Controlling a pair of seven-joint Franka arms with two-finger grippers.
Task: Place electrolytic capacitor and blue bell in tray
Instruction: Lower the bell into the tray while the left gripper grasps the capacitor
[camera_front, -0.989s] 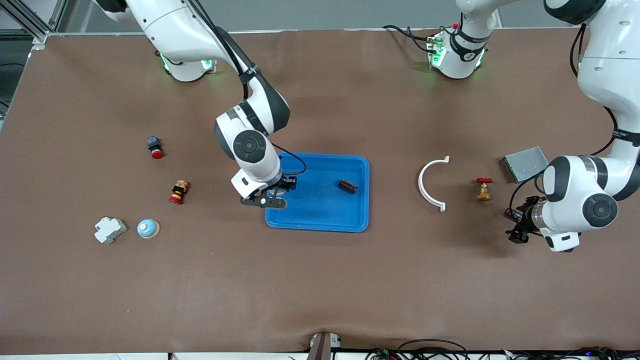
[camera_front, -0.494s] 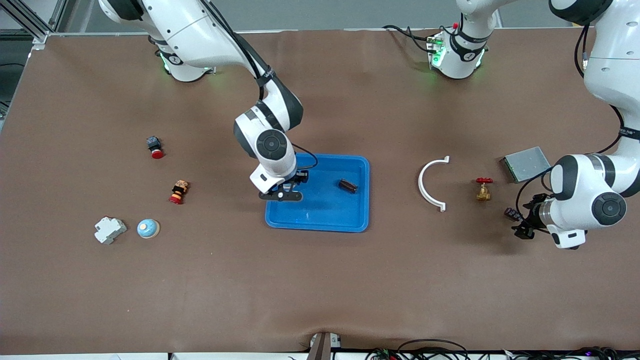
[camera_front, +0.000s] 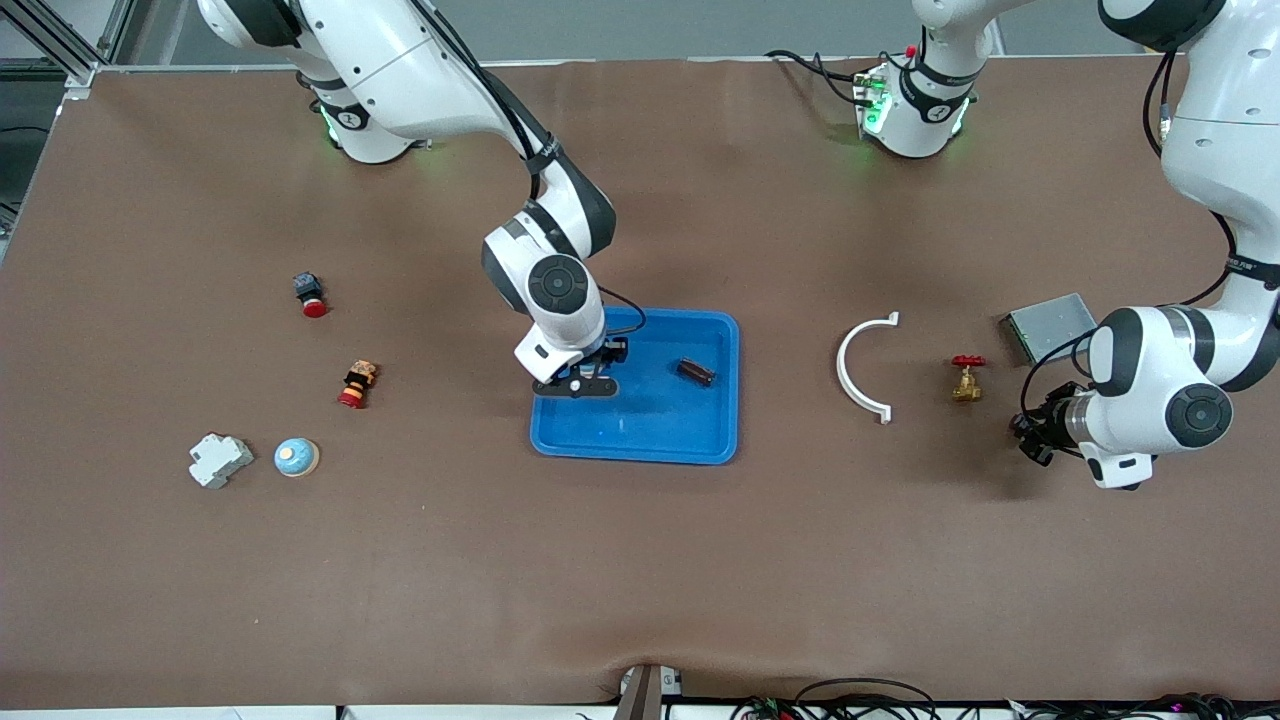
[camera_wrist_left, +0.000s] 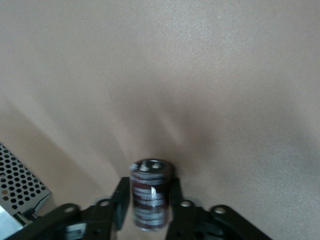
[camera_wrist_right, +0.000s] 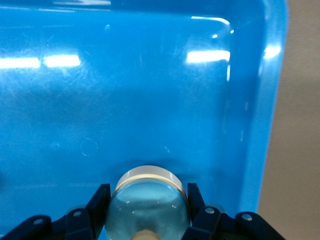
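The bright-blue tray (camera_front: 650, 425) lies mid-table and fills the right wrist view (camera_wrist_right: 150, 100). My right gripper (camera_front: 578, 384) is over the tray's end toward the right arm. It is shut on a pale-blue bell (camera_wrist_right: 148, 210) with a cream rim, held between its fingers (camera_wrist_right: 100, 197). My left gripper (camera_front: 1032, 438) is low over the bare table, next to the grey metal box (camera_front: 1048, 327). It is shut on a dark red, banded electrolytic capacitor (camera_wrist_left: 151, 195). A dark brown cylinder (camera_front: 696, 372) lies in the tray.
A second blue bell (camera_front: 296, 457) and a white breaker (camera_front: 219, 459) sit toward the right arm's end, with two red push-buttons (camera_front: 310, 296) (camera_front: 356, 385). A white curved clamp (camera_front: 862, 365) and a brass valve (camera_front: 966, 378) lie between tray and box.
My right gripper has carried the bell from the tray's rim farther in over the tray. My left arm has shifted slightly and closed its gripper on the capacitor.
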